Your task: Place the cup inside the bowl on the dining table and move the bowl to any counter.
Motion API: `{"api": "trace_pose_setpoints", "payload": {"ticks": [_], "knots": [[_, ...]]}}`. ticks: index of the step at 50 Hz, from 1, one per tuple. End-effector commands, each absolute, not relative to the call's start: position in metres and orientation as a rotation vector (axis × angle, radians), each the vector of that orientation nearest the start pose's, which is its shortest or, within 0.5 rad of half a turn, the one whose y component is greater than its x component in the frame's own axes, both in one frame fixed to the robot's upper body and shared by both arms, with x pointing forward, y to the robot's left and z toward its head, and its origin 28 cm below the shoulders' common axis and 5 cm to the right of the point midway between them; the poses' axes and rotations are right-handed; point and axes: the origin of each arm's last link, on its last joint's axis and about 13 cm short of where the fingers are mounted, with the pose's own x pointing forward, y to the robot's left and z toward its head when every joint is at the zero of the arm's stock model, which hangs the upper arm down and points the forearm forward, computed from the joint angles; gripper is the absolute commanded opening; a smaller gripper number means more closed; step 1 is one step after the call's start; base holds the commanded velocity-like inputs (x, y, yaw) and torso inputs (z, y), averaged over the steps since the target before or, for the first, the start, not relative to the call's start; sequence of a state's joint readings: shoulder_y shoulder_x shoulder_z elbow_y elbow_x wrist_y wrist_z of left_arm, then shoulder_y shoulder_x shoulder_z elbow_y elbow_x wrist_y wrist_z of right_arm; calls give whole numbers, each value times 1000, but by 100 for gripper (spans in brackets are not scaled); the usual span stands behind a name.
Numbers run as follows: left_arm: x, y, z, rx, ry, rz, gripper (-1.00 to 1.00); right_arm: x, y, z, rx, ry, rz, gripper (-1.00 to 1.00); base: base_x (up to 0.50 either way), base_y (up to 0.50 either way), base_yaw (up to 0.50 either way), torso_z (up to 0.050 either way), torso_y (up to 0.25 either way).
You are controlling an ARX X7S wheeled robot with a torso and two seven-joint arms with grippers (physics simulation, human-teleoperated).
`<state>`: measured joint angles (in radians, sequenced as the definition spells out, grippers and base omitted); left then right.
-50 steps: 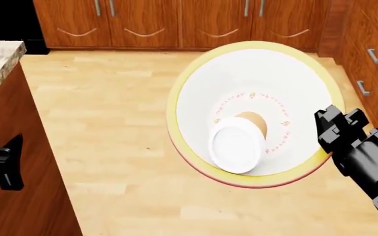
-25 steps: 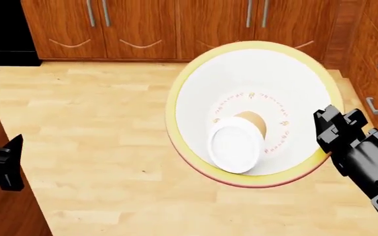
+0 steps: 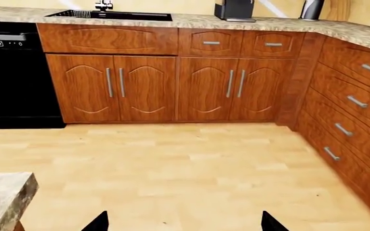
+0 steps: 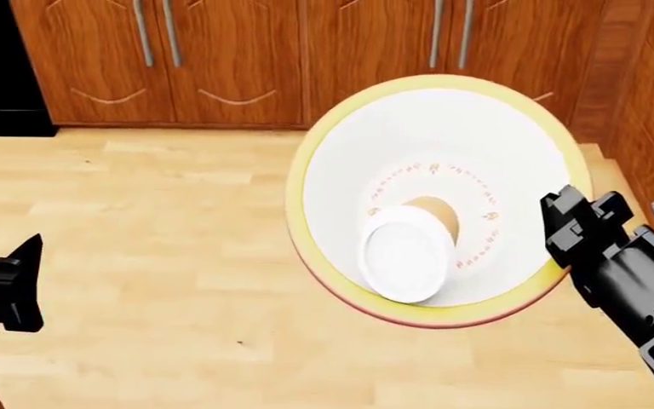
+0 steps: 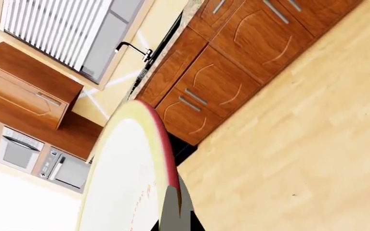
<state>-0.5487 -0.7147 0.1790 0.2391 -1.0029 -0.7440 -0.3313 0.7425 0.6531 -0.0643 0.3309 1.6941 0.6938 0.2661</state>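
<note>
The right gripper, black and blocky, pinches the rim of the bowl at the bowl's right edge, one finger pressed against the pink-red outer band. The bowl is held in the air above the wooden floor, tipped so its white inside faces the head camera, with the yellow-green rim forming a ring around it. Inside, the cup lies on its side, its flat white lid facing outward and a sliver of tan wall showing behind the lid; it rests against the lower part of the bowl's inner wall, over the ring of small red-orange marks. In the right wrist view the bowl appears edge-on, a pale curve with a thin red band, close to the lens. The left gripper hangs low at the robot's left side, well apart from the bowl and holding nothing; in the left wrist view its two dark fingertips stand far apart, so it is spread wide. Beyond the bowl stands a run of brown wooden cabinets with metal handles, continuing round a corner into drawers on the robot's right. Along their top runs the counter, speckled brown-beige granite, with a black sink set into it. A black dishwasher sits beside the cabinets. A corner of pale granite table shows near the left gripper.
</note>
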Motion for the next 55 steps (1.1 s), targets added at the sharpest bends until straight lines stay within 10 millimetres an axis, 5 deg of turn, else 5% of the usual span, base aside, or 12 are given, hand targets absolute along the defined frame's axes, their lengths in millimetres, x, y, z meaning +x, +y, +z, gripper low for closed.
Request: {"api": "trace_pose_setpoints", "payload": {"ticks": [1,55], "knots": [[267,296,172,-36,180,-94,100,309,-221,191,948,242,235,-100,500,0,0,0,0],[267,296,171,-38,174,-95,100,307,-222,191,954,234,222,-100,500,0,0,0,2]]}}
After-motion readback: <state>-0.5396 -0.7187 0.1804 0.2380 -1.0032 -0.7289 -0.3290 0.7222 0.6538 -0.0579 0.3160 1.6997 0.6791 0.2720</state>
